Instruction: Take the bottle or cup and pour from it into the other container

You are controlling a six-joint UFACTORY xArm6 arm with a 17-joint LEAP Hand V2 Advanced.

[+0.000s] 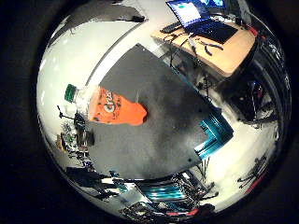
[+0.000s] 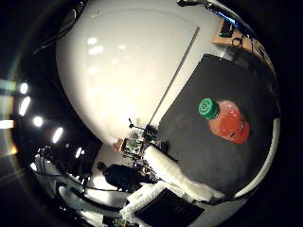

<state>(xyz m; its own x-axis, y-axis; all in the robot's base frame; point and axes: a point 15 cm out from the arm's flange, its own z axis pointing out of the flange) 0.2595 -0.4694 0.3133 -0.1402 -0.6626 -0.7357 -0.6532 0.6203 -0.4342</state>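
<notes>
An orange soda bottle [image 1: 112,107] with a green cap [image 2: 207,107] stands upright on a dark grey tabletop [image 1: 159,135], near one of its edges. The bottle is small in both palm views, so my hand is well away from it, looking down at it from above and to the side. Nothing is between the palm and the bottle. No second container shows in either view. I cannot make out any part of my hand for certain.
A wooden desk [image 1: 229,51] with an open laptop [image 1: 198,16] and tools stands beyond the grey table. Teal metal framing [image 1: 215,133] sticks out under the table's edge. A white padded strip [image 2: 175,172] runs along another edge. Tripods and gear stand on the pale floor [image 1: 70,135].
</notes>
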